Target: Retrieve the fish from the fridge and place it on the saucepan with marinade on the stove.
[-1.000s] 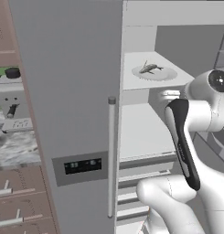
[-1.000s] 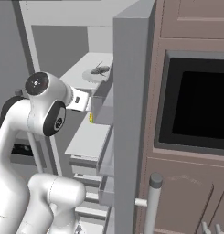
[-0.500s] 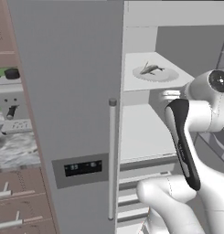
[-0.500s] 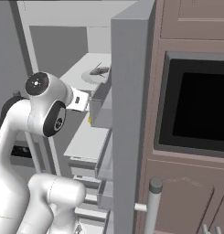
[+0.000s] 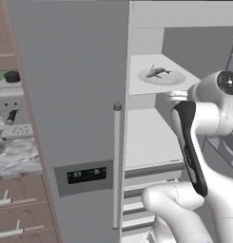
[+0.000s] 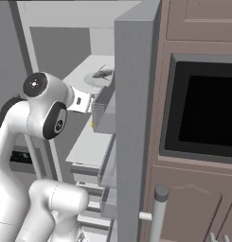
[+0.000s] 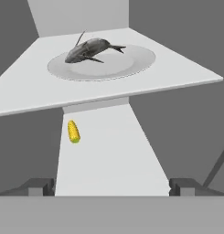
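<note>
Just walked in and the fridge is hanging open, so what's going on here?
The robot arm is reaching into the open fridge for the fish, which lies on a plate on the upper shelf. The open gripper is empty, short of the fish and lower than its shelf. A corn cob lies on the shelf below. Nothing has been picked up yet.

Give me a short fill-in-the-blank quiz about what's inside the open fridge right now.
1. The fish lies on a pale round ____.
2. On the shelf below sits a yellow ear of ____.
3. The tool is empty, its fingers spread ____.
4. The fridge door with the dark panel is ____.

Missing words: plate; corn; apart; shut
</note>
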Controlling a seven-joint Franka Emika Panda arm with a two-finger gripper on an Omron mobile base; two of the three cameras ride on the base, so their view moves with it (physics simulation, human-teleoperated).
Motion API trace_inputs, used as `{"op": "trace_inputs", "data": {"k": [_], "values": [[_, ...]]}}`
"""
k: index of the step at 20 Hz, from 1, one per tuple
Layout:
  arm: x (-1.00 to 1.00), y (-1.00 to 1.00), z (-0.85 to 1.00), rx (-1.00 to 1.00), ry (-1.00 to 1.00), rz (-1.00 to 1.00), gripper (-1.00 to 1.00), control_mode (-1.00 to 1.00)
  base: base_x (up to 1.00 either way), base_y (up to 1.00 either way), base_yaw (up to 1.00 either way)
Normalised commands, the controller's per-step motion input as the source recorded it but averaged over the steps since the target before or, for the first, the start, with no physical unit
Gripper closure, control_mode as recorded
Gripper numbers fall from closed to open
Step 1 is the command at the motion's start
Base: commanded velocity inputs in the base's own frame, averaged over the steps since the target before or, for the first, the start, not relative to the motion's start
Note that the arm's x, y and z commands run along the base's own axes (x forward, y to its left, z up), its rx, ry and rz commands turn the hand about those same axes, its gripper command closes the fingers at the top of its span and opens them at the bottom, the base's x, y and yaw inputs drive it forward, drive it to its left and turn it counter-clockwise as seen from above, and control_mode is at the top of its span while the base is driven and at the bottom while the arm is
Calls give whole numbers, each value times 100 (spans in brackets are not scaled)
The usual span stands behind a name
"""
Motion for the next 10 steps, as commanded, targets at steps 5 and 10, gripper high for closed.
{"op": "trace_inputs", "data": {"k": [5,10], "values": [[0,0,53,0,-13,-1,-100,-100,0,0,0],[9,0,23,0,-14,0,-100,-100,0,0,0]]}}
